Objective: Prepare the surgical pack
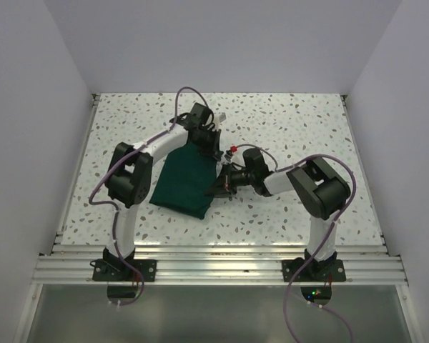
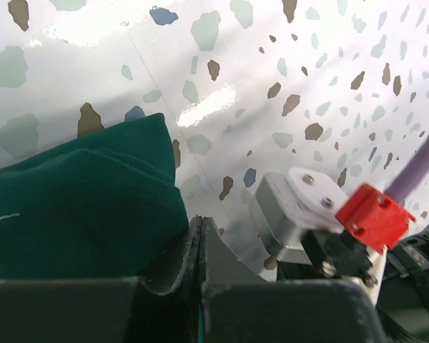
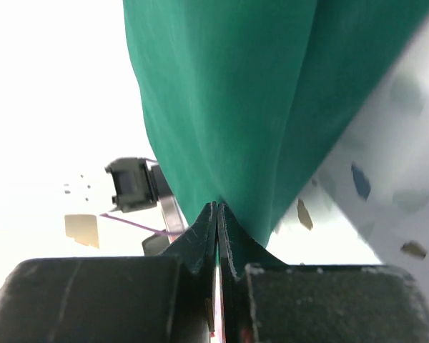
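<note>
Cloth: our dark green cloth lies folded on the speckled worktop, left of centre.
Left fingers: we see them pressed shut at the cloth's far right corner, with a sliver of green between them.
Right fingers: closed tight, pinching a fold at the cloth's right edge.

One surgical pack is in view, a single dark green fabric bundle. There are two arms, the left arm and the right arm. They carry two grippers, the left gripper and the right gripper, each with two fingers. There is one speckled table.
</note>
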